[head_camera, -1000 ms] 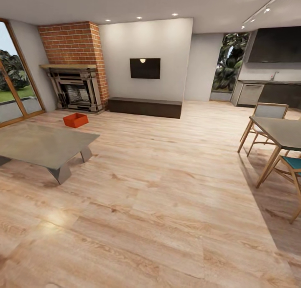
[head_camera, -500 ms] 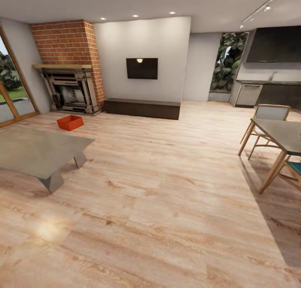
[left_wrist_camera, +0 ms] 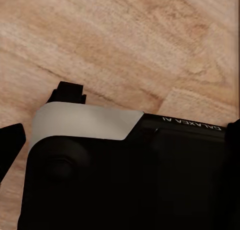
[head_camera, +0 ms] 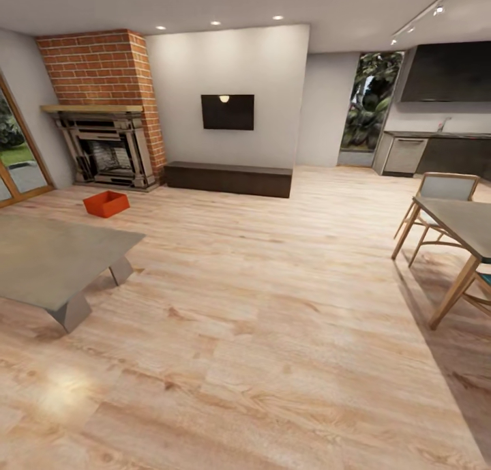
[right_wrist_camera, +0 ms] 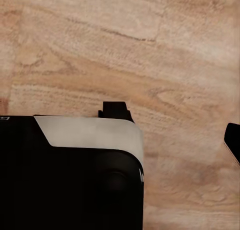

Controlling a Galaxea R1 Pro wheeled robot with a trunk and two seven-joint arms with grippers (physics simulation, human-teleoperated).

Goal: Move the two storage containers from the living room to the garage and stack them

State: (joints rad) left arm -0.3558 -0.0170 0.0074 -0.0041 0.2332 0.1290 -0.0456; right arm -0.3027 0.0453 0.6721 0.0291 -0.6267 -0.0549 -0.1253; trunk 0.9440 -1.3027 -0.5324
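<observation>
I am in the living room, on its light wood-plank flooring. One orange-red storage container sits on the planks in front of the brick fireplace, far off to my left. It is open-topped and looks empty. In the left wrist view my left gripper hangs above my black base, with dark fingertips at both picture edges, spread wide and holding nothing. In the right wrist view my right gripper shows one fingertip at the picture's edge, likewise spread. The garage and its floor are out of view.
A low grey coffee table stands at the near left, between me and the container. A long dark cabinet runs under the wall TV. A dining table with chairs stands at the right. Open plank flooring stretches ahead.
The whole head view has shifted, so fireplace, coffee table and container now sit further left in the picture. That is camera motion; the container itself has not moved on the planks.
</observation>
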